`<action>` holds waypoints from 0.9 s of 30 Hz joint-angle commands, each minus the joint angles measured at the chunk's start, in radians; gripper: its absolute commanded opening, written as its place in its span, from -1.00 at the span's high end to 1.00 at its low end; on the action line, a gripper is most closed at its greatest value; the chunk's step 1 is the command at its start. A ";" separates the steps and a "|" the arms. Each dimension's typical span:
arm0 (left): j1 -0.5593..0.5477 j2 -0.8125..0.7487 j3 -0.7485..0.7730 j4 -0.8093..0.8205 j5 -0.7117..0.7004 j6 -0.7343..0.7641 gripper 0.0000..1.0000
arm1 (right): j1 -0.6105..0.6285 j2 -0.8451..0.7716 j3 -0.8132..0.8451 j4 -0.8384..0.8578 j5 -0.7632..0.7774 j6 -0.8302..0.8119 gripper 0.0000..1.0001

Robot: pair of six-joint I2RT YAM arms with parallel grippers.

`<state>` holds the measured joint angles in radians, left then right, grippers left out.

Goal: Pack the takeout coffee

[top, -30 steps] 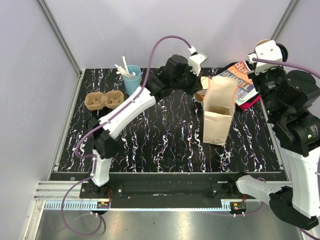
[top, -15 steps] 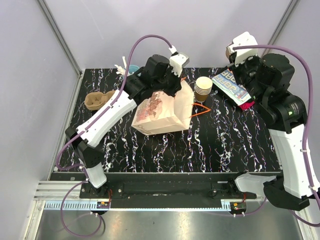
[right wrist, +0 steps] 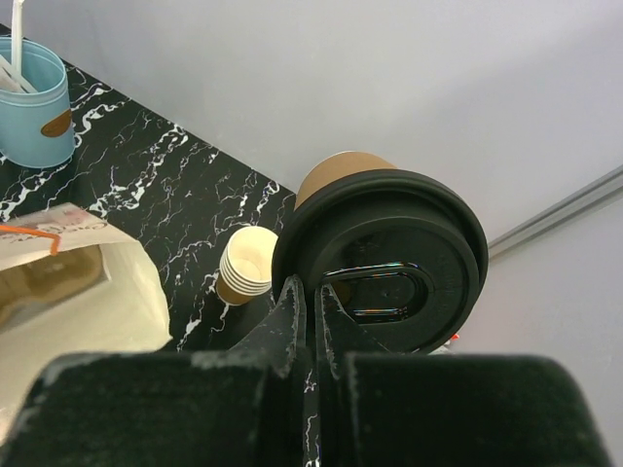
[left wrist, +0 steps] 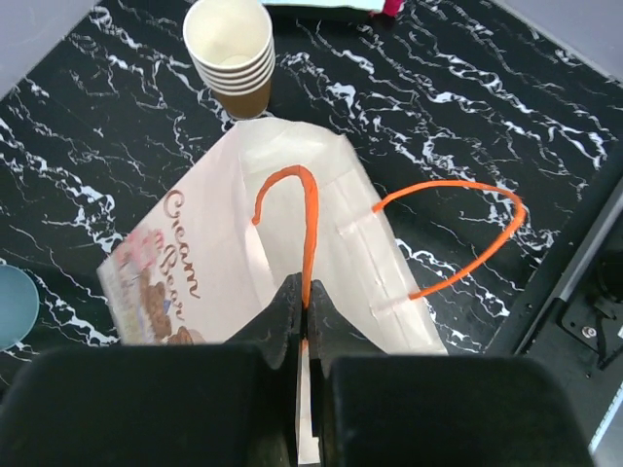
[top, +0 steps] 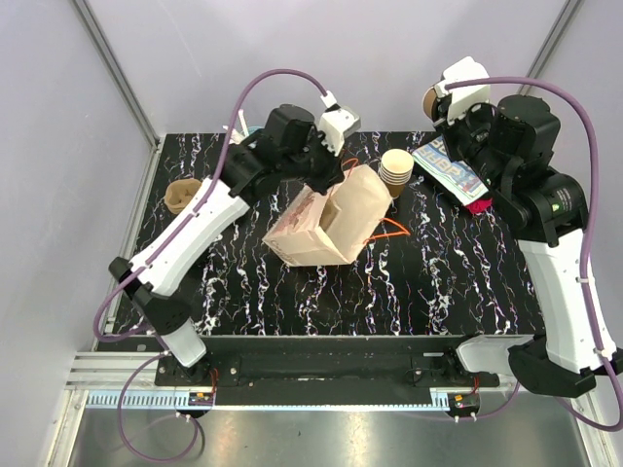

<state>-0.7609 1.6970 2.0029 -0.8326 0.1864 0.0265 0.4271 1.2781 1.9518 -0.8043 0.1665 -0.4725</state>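
The takeout coffee (right wrist: pixel 389 243) is a brown paper cup with a black lid, held tilted in the air. My right gripper (right wrist: pixel 310 292) is shut on the lid's rim. In the top view that gripper (top: pixel 440 107) holds the cup (top: pixel 430 97) high above the table's far right. A cream paper bag (top: pixel 326 229) printed "Cream Bear" leans at the table's middle, its mouth towards the right. My left gripper (left wrist: pixel 304 302) is shut on one orange handle (left wrist: pixel 307 219) of the bag (left wrist: pixel 234 263). The other handle (left wrist: pixel 467 233) hangs free. The left gripper (top: pixel 338 162) is above the bag.
A stack of nested brown cups (top: pixel 396 170) stands right behind the bag; it also shows in the wrist views (left wrist: pixel 232 53) (right wrist: pixel 248 265). A magazine (top: pixel 453 170) lies far right. A pulp cup carrier (top: pixel 180 195) sits far left. A light-blue cup (right wrist: pixel 34 102) holds white utensils.
The bag stood upright at the right a second ago. The left gripper has carried it by the handle to the middle, where it now leans. The right arm has swung left with the cup.
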 commanded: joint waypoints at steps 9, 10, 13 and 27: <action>0.000 -0.152 -0.026 0.009 0.056 0.092 1.00 | -0.005 0.032 0.102 -0.016 -0.042 0.037 1.00; 0.002 -0.149 -0.039 0.012 0.058 0.095 1.00 | -0.005 0.035 0.102 -0.022 -0.050 0.044 1.00; 0.006 -0.148 -0.121 0.039 0.061 0.092 1.00 | -0.004 0.027 0.090 -0.038 -0.076 0.058 1.00; 0.052 -0.151 -0.230 0.151 0.007 0.044 0.76 | 0.022 -0.045 -0.025 -0.144 -0.272 0.152 1.00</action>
<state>-0.7216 1.5700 1.7405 -0.7685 0.2287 0.0937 0.4324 1.2568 1.9202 -0.9138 -0.0006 -0.3851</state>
